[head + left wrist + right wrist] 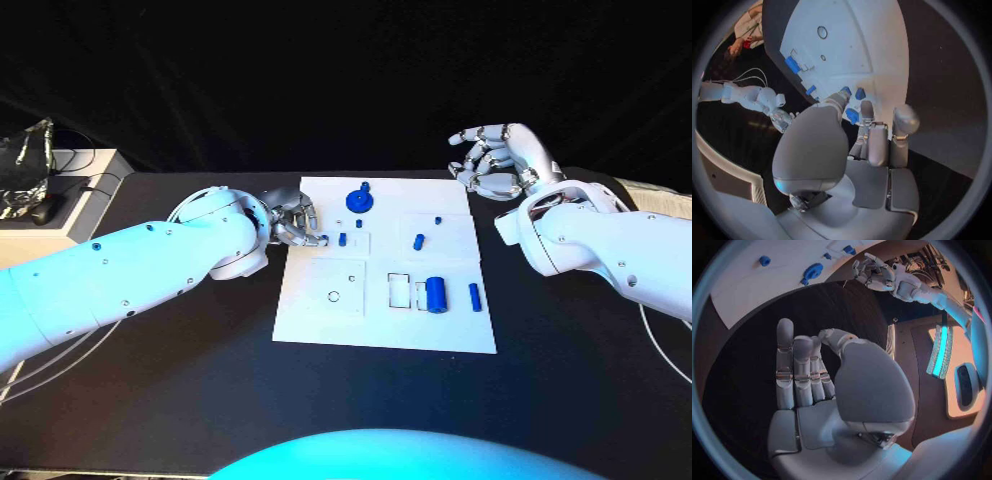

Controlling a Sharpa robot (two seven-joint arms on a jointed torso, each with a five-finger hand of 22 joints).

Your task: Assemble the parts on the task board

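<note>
While the right hand (498,160) hovers empty with fingers half curled beyond the board (387,330), the left hand's (293,222) fingers reach a small blue peg (342,240) at its edge, seemingly letting go of it.

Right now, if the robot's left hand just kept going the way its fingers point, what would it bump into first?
Probably the small blue part right by its fingertips on the task board. The left hand points across the board's left edge; height above the board is hard to judge.

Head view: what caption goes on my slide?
Left hand reaches onto the task board; right hand hovers beside it.
</note>
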